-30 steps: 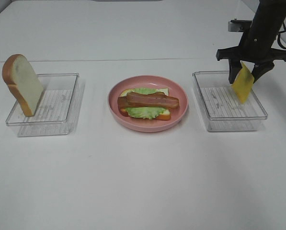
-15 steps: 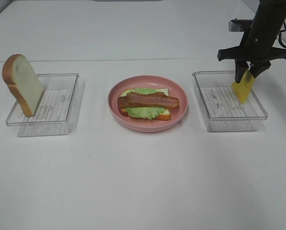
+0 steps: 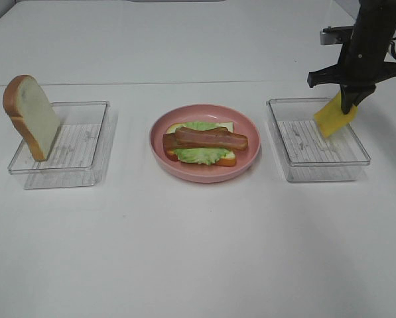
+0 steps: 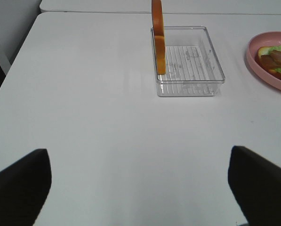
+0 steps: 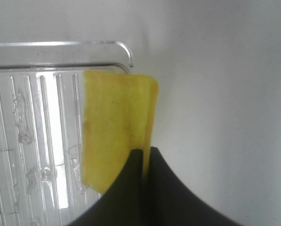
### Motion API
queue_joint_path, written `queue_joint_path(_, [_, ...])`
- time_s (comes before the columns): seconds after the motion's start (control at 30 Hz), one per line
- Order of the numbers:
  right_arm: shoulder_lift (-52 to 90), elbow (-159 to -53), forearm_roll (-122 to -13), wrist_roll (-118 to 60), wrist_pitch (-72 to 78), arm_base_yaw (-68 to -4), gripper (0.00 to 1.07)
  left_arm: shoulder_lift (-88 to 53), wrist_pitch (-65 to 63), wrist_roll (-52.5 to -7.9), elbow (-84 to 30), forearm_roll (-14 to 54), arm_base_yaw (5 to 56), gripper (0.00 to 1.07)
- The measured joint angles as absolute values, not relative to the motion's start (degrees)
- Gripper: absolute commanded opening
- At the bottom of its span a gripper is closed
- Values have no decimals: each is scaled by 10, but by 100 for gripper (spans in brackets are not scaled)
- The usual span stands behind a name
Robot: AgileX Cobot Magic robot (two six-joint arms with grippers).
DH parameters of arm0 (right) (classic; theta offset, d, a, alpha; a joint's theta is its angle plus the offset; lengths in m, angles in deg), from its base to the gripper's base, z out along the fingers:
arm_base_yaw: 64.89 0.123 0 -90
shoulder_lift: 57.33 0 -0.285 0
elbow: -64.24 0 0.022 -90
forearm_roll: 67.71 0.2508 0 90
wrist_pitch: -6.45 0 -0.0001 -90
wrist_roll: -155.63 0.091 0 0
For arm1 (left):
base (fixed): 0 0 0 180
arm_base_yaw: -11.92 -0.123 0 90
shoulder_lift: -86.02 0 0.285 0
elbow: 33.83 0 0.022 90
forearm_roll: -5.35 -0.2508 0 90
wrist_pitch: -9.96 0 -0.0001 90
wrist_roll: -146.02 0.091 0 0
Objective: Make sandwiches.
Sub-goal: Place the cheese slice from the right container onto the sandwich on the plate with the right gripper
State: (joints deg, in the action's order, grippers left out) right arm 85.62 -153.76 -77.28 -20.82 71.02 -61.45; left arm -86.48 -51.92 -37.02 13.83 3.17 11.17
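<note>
A half-built sandwich (image 3: 202, 144) lies on the pink plate (image 3: 251, 154): a bread slice, green lettuce and two bacon strips (image 3: 211, 138). My right gripper (image 3: 349, 99) is shut on a yellow cheese square (image 3: 333, 116) and holds it tilted just above the right clear tray's (image 3: 317, 165) far right corner. The right wrist view shows the shut fingers (image 5: 142, 188) pinching the cheese (image 5: 114, 127). A second bread slice (image 3: 30, 116) stands upright in the left clear tray (image 3: 85, 142). My left gripper (image 4: 138, 155) is open and empty, well back from that slice (image 4: 157, 37).
The left wrist view shows the left tray (image 4: 189, 70) and the edge of the pink plate (image 4: 253, 59) to its side. The white table's back edge runs behind the trays. The right tray (image 5: 32, 122) holds nothing under the cheese.
My right gripper has turned and shifted a little with the cheese, which now hangs tilted to the left over the tray. Nothing else has moved.
</note>
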Motion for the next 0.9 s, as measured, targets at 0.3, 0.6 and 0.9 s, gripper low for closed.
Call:
queue_joint_path(0.3, [810, -1538, -716, -222, 726, -615, 0, -865, -519, -370, 138, 32, 112, 94])
queue_joint_path(0.6, [720, -1511, -498, -296, 722, -615, 0, -865, -519, -370, 138, 32, 112, 94])
queue_joint_path(0.9, [688, -1353, -220, -433, 631, -606, 0, -865, -519, -370, 138, 32, 112, 94])
